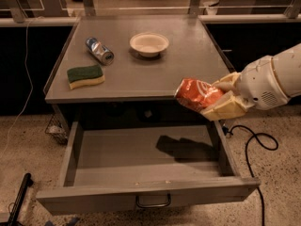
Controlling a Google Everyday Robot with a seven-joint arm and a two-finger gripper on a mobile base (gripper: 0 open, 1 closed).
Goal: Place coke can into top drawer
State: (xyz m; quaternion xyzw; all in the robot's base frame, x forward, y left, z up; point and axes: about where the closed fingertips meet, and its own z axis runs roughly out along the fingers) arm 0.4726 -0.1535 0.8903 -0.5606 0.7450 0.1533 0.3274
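Observation:
The coke can (196, 94) is shiny red-orange with white markings and looks dented. My gripper (220, 100) is shut on it, with tan fingers (225, 110) above and below it. The white arm comes in from the right. The can hangs above the right part of the top drawer (141, 150), just in front of the table's front edge. The drawer is pulled fully open, grey and shallow, with nothing inside; the can's shadow falls on its floor. A curved metal handle (153, 201) sits at the centre of its front panel.
On the grey tabletop (155, 72) lie a blue-and-silver can (99, 50) on its side, a green-and-yellow sponge (85, 75) and a white bowl (149, 44). A black cable (251, 145) runs on the floor at the right. A black pole (18, 199) lies at the lower left.

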